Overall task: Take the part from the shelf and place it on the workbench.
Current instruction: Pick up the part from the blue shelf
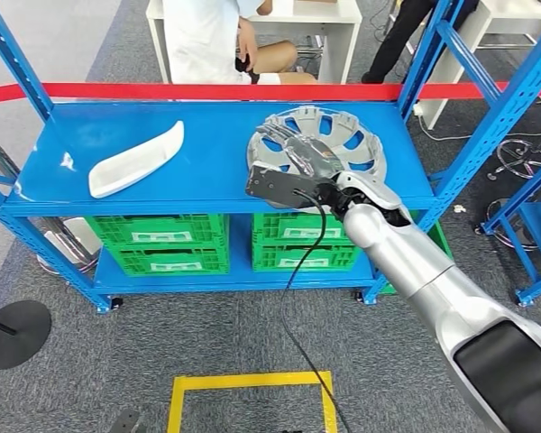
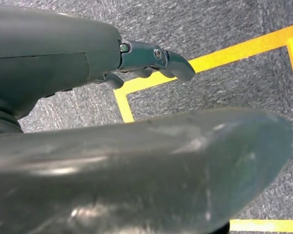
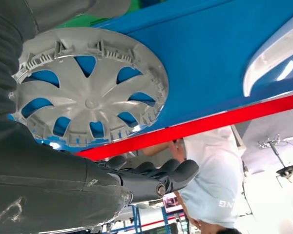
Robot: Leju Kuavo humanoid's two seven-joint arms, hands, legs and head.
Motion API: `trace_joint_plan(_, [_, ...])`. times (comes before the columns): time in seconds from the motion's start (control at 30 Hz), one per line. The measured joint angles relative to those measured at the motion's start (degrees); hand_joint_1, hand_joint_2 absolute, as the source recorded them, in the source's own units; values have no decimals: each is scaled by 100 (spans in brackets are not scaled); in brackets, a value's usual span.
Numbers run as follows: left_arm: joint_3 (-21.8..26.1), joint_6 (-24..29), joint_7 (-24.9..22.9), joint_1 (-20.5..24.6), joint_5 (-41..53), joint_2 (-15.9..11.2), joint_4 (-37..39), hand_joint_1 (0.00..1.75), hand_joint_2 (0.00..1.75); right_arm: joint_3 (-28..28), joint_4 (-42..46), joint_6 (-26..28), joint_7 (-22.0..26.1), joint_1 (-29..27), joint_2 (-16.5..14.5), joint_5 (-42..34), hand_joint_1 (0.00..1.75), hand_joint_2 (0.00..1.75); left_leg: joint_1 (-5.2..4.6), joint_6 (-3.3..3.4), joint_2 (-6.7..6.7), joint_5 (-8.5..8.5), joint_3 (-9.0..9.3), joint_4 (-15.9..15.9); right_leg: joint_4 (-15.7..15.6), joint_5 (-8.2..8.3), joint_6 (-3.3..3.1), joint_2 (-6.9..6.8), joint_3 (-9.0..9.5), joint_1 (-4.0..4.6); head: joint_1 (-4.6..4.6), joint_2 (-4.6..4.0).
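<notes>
Hubcap (image 3: 90, 102) beside the fingers (image 3: 167, 173)

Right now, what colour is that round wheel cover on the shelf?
Silver-grey wheel cover, clearest in the right wrist view.

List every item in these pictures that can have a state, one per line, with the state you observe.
Hubcap: lying flat on the top shelf, inner side up, not lifted.
White trim part: lying on the same shelf, apart from the hubcap, untouched.
Right robot hand: over the hubcap; grip cannot be told.
Left robot hand: holding nothing, fingers apart, above the floor.
Green crates: stacked on the lower shelf.
</notes>
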State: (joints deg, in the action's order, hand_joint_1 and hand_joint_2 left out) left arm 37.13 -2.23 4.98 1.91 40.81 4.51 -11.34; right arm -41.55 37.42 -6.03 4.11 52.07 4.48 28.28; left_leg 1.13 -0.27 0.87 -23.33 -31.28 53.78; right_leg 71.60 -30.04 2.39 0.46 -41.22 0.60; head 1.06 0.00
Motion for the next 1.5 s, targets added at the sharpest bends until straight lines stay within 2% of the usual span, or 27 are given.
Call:
trace_joint_plan(0.03, [2,-5,0,-2,0,-1,0,0,0,0,0,3,0,-10,0,2,0,175,-5,-8,9,-48,71,-1,-307,250,-33,1,64,2,0,0])
trace_joint_plan(0.1, [7,-16,0,1,0,3,1,0,0,0,0,11,0,-12,1,5,0,175,-18,-39,19,-150,216,-12,-1157,845,-130,5,324,32,-3,0])
trace_joint_plan(0.13, [9,-22,0,8,0,6,2,0,0,-1,1,15,0,-12,1,7,0,175,-24,-65,20,-193,265,-23,-1466,1016,-170,6,434,51,-2,0])
trace_joint_plan(0.17, [11,-26,0,14,0,10,3,0,0,-1,3,19,1,-12,1,7,0,175,-28,-95,21,-222,303,-33,-1648,1110,-199,5,495,69,0,0])
trace_joint_plan(0.27, [15,-35,1,23,1,10,4,0,0,-2,11,-1,6,-11,11,-4,0,175,-29,-179,11,-242,327,35,-1751,1096,-247,0,596,64,6,0])
trace_joint_plan(0.3, [17,-37,2,23,-1,8,4,0,0,-2,14,-36,5,-9,24,-16,0,175,-29,-201,1,-272,254,178,-1764,1080,-272,-2,637,53,-1,0])
trace_joint_plan(0.33, [20,-37,4,22,-7,5,4,0,0,-2,17,-103,3,-8,45,-42,0,175,-28,-221,-7,-354,101,435,-1773,1066,-295,-2,671,43,-5,0])
trace_joint_plan(0.43, [41,-19,10,10,-46,4,4,0,0,-6,20,-374,-17,-43,173,-129,0,175,-26,-268,-15,-768,-637,1485,-1770,1000,-343,1,718,48,-13,0])
trace_joint_plan(0.47, [52,-6,10,2,-59,3,4,0,0,-8,20,-439,-26,-61,234,-142,0,175,-27,-275,-16,-797,-813,1650,-1762,972,-345,3,738,51,-13,0])
trace_joint_plan(0.5, [68,13,0,-6,-70,0,4,0,0,-10,22,-499,-38,-74,300,-148,0,175,-27,-275,-16,-689,-890,1622,-1752,941,-342,5,764,52,-13,0])
trace_joint_plan(0.53, [88,32,-15,-13,-75,-3,4,0,0,-14,32,-557,-54,-82,369,-151,0,175,-27,-270,-18,-460,-865,1407,-1741,907,-334,8,799,51,-11,0])
trace_joint_plan(0.6, [134,62,-46,-20,-81,-6,4,0,0,-35,89,-675,-91,-92,515,-156,0,175,-28,-246,-31,119,-645,647,-1711,828,-296,15,865,57,-15,0])
trace_joint_plan(0.63, [154,75,-56,-18,-83,-5,5,0,0,-55,136,-715,-114,-104,603,-156,0,175,-28,-219,-40,283,-542,314,-1690,789,-269,22,880,68,-19,0])
trace_joint_plan(0.67, [169,89,-65,-19,-84,-2,6,0,0,-80,194,-737,-137,-128,696,-148,0,175,-28,-188,-43,373,-478,89,-1677,747,-240,23,885,81,-17,0])
trace_joint_plan(0.7, [182,105,-74,-23,-85,4,6,0,0,-106,259,-734,-159,-169,792,-128,0,175,-27,-162,-40,377,-449,-15,-1665,709,-218,22,885,95,-15,0])
trace_joint_plan(0.73, [193,119,-84,-29,-85,15,6,0,0,-133,342,-708,-180,-228,889,-99,0,175,-24,-148,-34,375,-432,-33,-1666,680,-235,19,883,102,-7,0])
trace_joint_plan(0.83, [236,139,-94,-39,-69,38,6,0,0,-216,590,-562,-232,-440,1119,-32,0,175,-33,-150,-18,392,-414,-38,-1677,663,-378,8,919,107,15,0])
trace_joint_plan(0.9, [267,150,-95,-31,-54,44,6,0,0,-266,737,-433,-264,-612,1219,2,0,175,-43,-124,-11,378,-412,-37,-1697,670,-402,2,946,105,15,0])
trace_joint_plan(0.97, [288,160,-95,-30,-33,49,6,0,0,-308,865,-317,-288,-800,1293,34,0,175,-51,-98,-7,362,-411,-37,-1719,668,-375,-3,960,100,18,0])
trace_joint_plan(1.0, [294,163,-95,-29,-21,50,6,0,0,-330,915,-276,-293,-882,1321,43,0,175,-56,-89,-7,356,-411,-37,-1731,666,-331,-2,965,94,17,0])
trace_joint_plan(1.1, [302,164,-90,-18,11,51,6,0,0,-373,1040,-103,-293,-1114,1368,64,0,175,-64,-74,-9,346,-410,-37,-1766,661,-143,2,978,73,14,0])
trace_joint_plan(1.13, [302,163,-82,-15,22,51,6,0,0,-376,1081,-8,-285,-1208,1372,96,0,175,-63,-71,-9,345,-409,-37,-1769,659,-115,2,980,71,14,0])
trace_joint_plan(1.3, [301,135,-28,-12,49,54,6,0,0,-414,1298,604,-217,-1690,1326,579,0,175,-54,-73,-9,348,-405,-41,-1754,654,-115,3,972,79,13,0])
trace_joint_plan(1.5, [310,140,-31,-8,82,55,6,0,0,-416,1484,668,-204,-1949,1251,772,0,175,-47,-86,-9,356,-403,-44,-1724,644,-132,5,957,86,11,-1])
